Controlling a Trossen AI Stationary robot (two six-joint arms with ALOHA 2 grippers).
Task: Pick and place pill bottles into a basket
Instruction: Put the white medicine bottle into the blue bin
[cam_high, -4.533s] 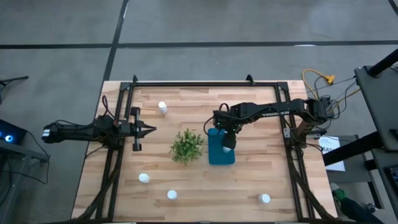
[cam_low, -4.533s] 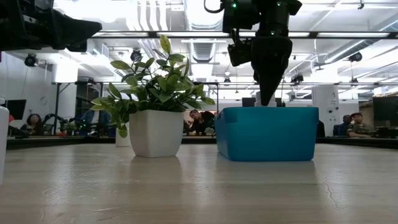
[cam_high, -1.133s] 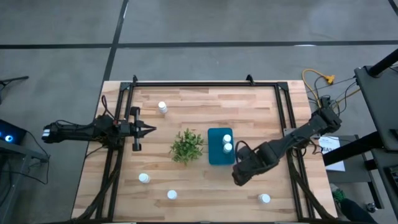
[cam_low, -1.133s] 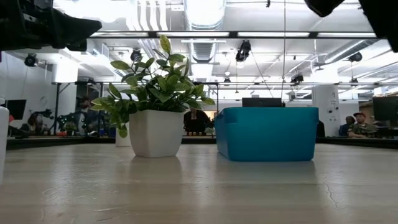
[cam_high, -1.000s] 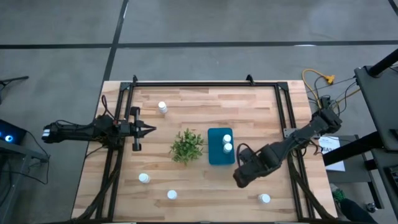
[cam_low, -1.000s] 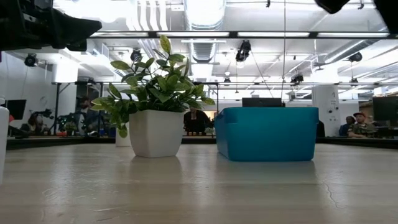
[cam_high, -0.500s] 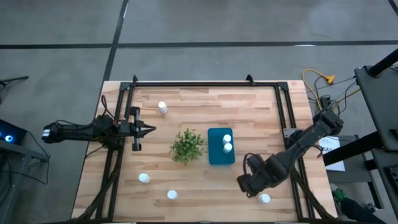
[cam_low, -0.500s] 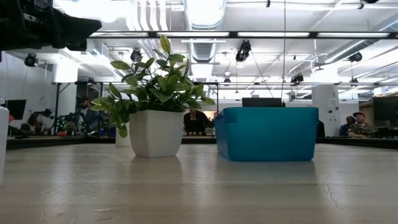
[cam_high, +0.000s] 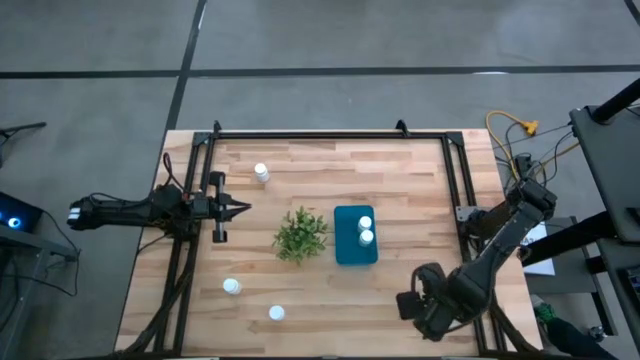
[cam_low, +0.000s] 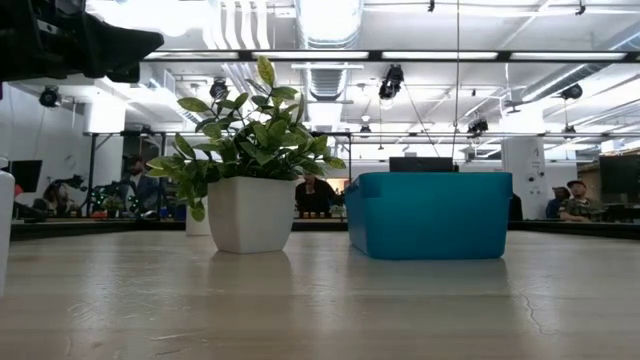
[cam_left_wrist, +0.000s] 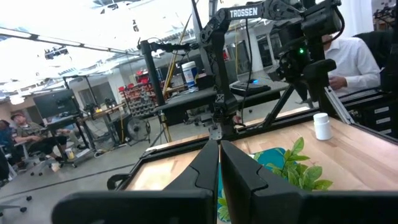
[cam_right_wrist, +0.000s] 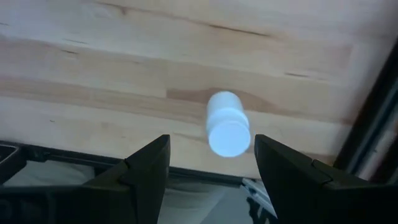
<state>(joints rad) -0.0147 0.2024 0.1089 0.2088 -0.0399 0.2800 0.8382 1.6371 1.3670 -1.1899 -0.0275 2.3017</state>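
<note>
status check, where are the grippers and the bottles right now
Right gripper open, above a standing pill bottle at the table's near right corner. Left gripper shut, parked at left edge. Two bottles in basket. Nothing blocking.

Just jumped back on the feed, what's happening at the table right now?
The right pincer hangs open over a pill bottle standing near the table's front right corner, fingers either side of it, nothing gripped yet. Two pill bottles already sit in the teal basket, beside the plant. Three more bottles stand loose on the table. The left pincer waits shut at the left edge.
</note>
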